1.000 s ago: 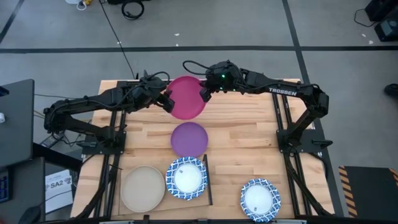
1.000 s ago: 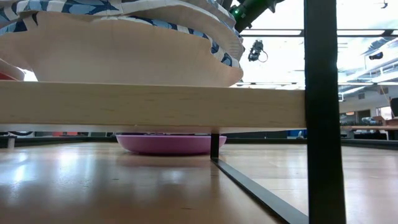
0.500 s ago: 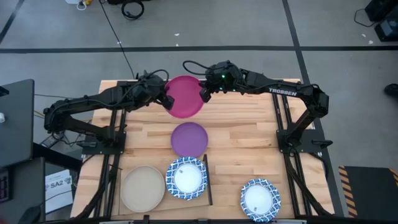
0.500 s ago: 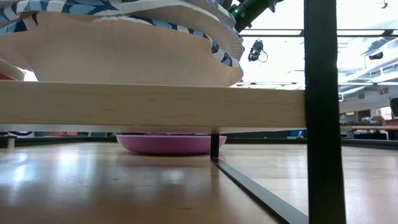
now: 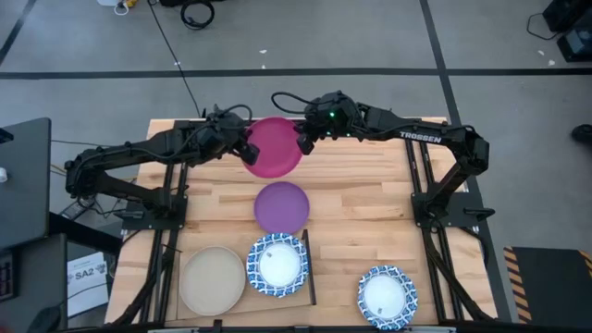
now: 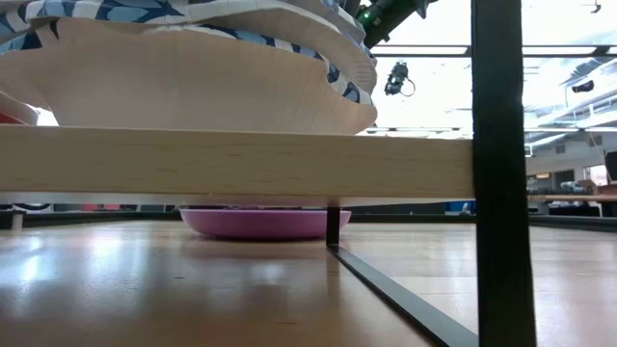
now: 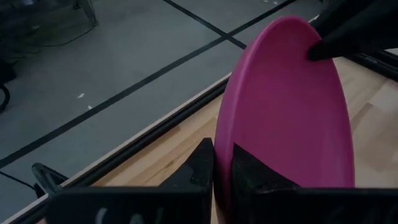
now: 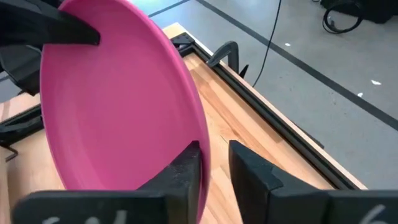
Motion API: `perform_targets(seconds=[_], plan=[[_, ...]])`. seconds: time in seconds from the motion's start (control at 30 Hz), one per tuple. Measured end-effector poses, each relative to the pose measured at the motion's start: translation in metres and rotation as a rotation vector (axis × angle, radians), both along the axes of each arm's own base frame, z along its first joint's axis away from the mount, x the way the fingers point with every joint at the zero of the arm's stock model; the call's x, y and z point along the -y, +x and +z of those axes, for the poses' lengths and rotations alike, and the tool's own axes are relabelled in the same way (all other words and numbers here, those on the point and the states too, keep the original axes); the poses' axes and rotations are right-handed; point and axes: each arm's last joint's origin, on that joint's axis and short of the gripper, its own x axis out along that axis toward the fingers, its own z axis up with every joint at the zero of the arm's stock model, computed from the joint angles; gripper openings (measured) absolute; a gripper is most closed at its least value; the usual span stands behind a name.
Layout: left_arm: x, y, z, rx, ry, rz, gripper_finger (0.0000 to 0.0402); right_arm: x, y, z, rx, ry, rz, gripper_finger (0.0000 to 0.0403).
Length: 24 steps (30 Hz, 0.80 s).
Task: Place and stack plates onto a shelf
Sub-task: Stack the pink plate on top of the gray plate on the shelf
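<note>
A magenta plate (image 5: 273, 145) hangs roughly flat above the table's far middle, between both grippers. My left gripper (image 5: 248, 148) is shut on its left rim. My right gripper (image 5: 302, 139) is open at the right rim (image 8: 200, 134), one finger in front of the plate's face, the other standing apart behind it. A purple plate (image 5: 282, 206) lies flat on the tabletop. On the shelf (image 5: 242, 242) at the near left rest a beige plate (image 5: 213, 279) and a blue-rimmed white plate (image 5: 277, 264). My left gripper pinches the magenta plate's rim (image 7: 225, 140) between its two fingers, one on the hollow face and one on the back. It comes slanting down from the table's left. The plate lies roughly flat, lifted clear of the table. My right gripper's inner finger (image 8: 186, 168) lies close against the plate's face; whether it touches, I cannot tell.
Another blue-rimmed plate (image 5: 387, 296) lies at the near right of the table. In the low view the shelf board (image 6: 231, 164) and its dark post (image 6: 501, 173) stand close in front, with the purple plate (image 6: 260, 222) beyond.
The magenta plate has shifted a little toward the table's left and stays lifted roughly flat between the two grippers.
</note>
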Motion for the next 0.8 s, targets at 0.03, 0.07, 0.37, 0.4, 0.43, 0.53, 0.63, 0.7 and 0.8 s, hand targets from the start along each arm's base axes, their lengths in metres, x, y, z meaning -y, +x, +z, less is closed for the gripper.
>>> perform_targets(seconds=[0.03, 0.07, 0.37, 0.4, 0.43, 0.53, 0.63, 0.7, 0.8], plan=[[0.0, 0.0, 0.0, -0.003, 0.0, -0.001, 0.0025, 0.0, 0.0, 0.0, -0.005, -0.004, 0.002, 0.0093], [0.0, 0.0, 0.0, -0.008, 0.002, -0.004, 0.0025, 0.0, 0.0, -0.001, -0.01, -0.006, 0.001, 0.0101], [0.002, -0.003, 0.001, -0.041, 0.011, -0.069, 0.0026, 0.0, -0.003, -0.004, -0.057, -0.013, 0.013, 0.0174], [0.002, -0.004, 0.002, -0.044, 0.016, -0.074, 0.0026, 0.0, -0.003, -0.004, -0.062, -0.013, 0.015, 0.0181], [0.002, -0.005, 0.003, -0.043, 0.014, -0.078, 0.0026, 0.0, -0.003, -0.004, -0.073, -0.016, 0.02, 0.0186], [0.002, -0.01, 0.005, -0.049, 0.016, -0.092, 0.0026, -0.001, -0.004, -0.005, -0.1, -0.038, 0.06, 0.0198], [0.003, -0.02, 0.009, -0.044, -0.002, -0.121, 0.0026, -0.003, -0.004, -0.005, -0.1, -0.029, 0.124, 0.0201], [0.003, -0.026, 0.01, -0.044, -0.028, -0.143, 0.0026, -0.003, -0.004, -0.006, -0.091, -0.006, 0.161, 0.0201], [0.005, -0.039, 0.01, -0.08, -0.075, -0.161, 0.0027, -0.003, -0.005, -0.008, -0.099, 0.023, 0.197, 0.02]])
